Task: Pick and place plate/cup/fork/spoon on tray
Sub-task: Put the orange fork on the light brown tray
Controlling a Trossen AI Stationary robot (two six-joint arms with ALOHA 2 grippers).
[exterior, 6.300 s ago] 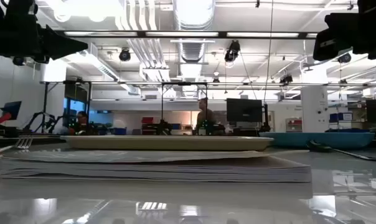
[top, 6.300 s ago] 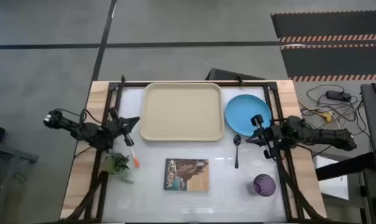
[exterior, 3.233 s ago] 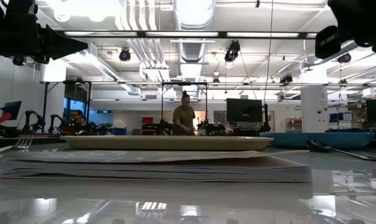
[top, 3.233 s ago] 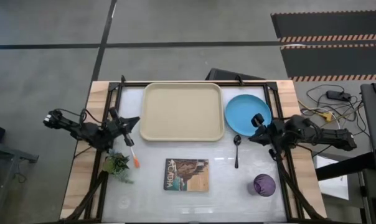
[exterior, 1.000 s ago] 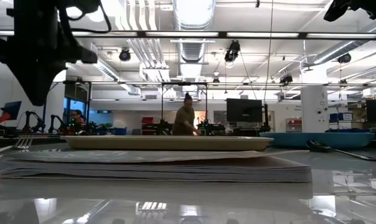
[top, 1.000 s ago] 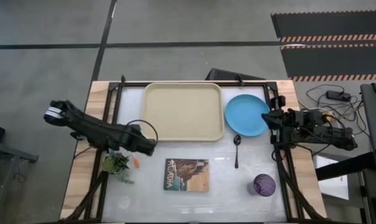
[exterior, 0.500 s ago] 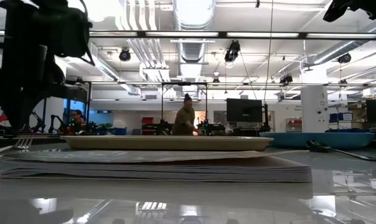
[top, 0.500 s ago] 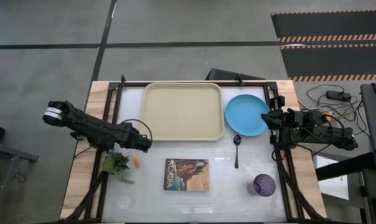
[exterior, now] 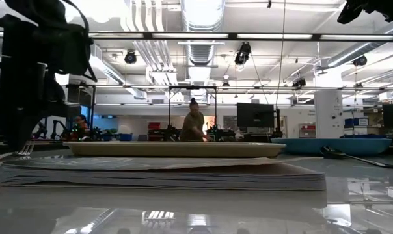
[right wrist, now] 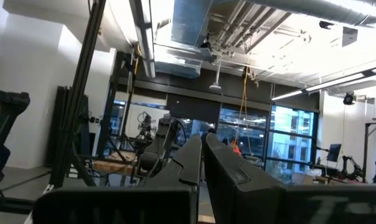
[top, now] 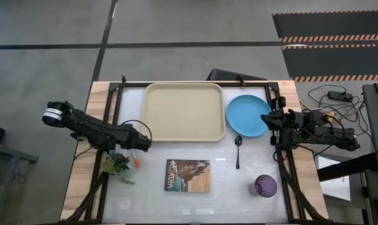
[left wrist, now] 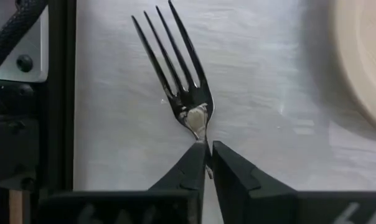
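The fork (left wrist: 189, 106), slim silver with four tines and an orange-red handle end, lies on the table (top: 239, 181) just left of the beige tray (top: 183, 112). The left tool (left wrist: 206, 163) is poised over its neck. The right tool (right wrist: 202, 163), fingers pressed together, hangs beside the light-blue plate (top: 248, 115).

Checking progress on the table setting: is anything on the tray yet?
No, the tray is bare, and the plate lies beside it on the table.
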